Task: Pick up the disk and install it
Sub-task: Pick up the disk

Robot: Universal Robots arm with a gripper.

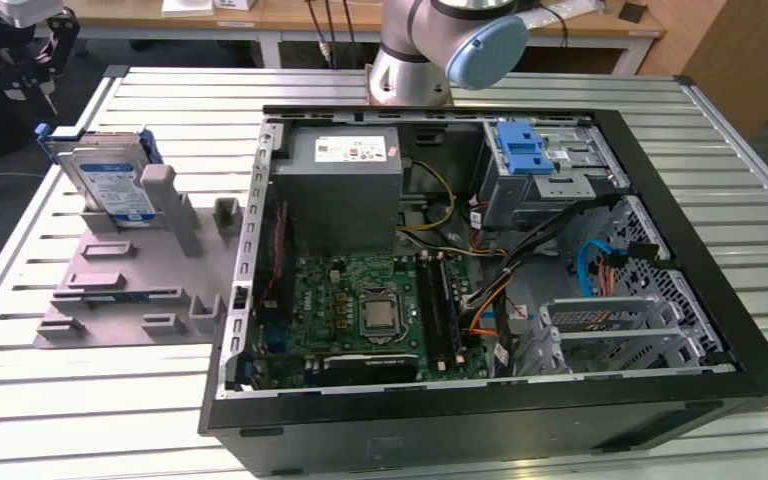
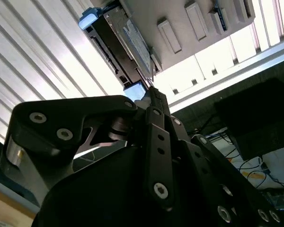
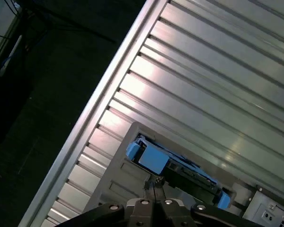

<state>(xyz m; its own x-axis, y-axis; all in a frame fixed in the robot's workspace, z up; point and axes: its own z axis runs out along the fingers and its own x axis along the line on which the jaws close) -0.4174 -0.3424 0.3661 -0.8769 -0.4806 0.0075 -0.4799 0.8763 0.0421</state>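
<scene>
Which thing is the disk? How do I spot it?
Find the big open black computer case on the slatted metal table. To the exterior view's left of it lies a grey plastic holder, and the disk stands on edge at its far end. It is the silver slab with a blue-and-white label and a blue frame.

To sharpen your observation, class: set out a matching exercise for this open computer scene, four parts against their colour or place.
1 disk
2 power supply
3 drive cage
4 motherboard

a green, flat inside the computer case
b standing in the grey holder, outside the case
c bears a blue latch
d grey box, white sticker

Pairs: 1-b, 2-d, 3-c, 4-a
</scene>
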